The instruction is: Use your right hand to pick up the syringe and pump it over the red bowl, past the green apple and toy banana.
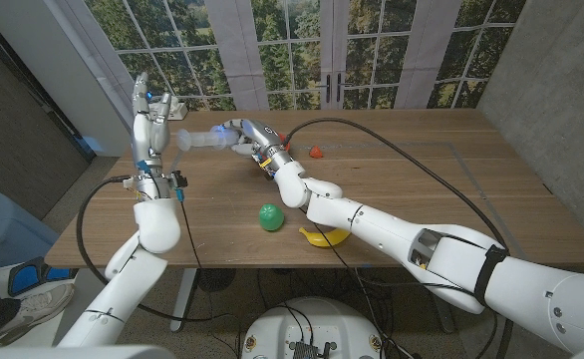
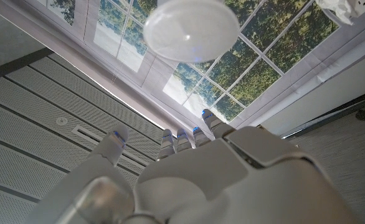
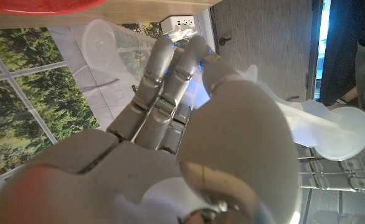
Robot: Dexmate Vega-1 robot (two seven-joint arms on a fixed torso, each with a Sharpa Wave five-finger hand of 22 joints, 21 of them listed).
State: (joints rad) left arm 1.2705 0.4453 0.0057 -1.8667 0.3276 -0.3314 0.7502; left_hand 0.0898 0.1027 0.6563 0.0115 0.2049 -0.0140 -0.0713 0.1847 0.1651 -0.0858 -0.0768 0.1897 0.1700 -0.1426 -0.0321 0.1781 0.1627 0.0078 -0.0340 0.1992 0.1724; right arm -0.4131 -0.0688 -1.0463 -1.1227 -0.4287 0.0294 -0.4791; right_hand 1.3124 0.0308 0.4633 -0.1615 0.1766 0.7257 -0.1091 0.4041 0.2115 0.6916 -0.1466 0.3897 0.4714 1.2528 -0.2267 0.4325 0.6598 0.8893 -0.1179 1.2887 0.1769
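Note:
My right hand (image 1: 254, 136) reaches over the far middle of the table and grips a clear plastic syringe (image 1: 198, 139), which sticks out level toward my left arm. In the right wrist view the fingers (image 3: 170, 74) wrap the syringe barrel (image 3: 111, 40), its flanged end (image 3: 341, 134) pokes out past the thumb, and a red bowl's rim (image 3: 39, 5) shows just beyond. My left hand (image 1: 147, 112) is raised upright beside the syringe's end, fingers apart and holding nothing. The left wrist view shows the left hand (image 2: 201, 168) and a round clear end of the syringe (image 2: 192, 28).
A green apple (image 1: 270, 216) and a yellow toy banana (image 1: 324, 236) lie near the table's front edge, under my right forearm. A small red thing (image 1: 316, 153) sits behind the right wrist. Black cables (image 1: 412, 160) cross the wooden table (image 1: 451, 189).

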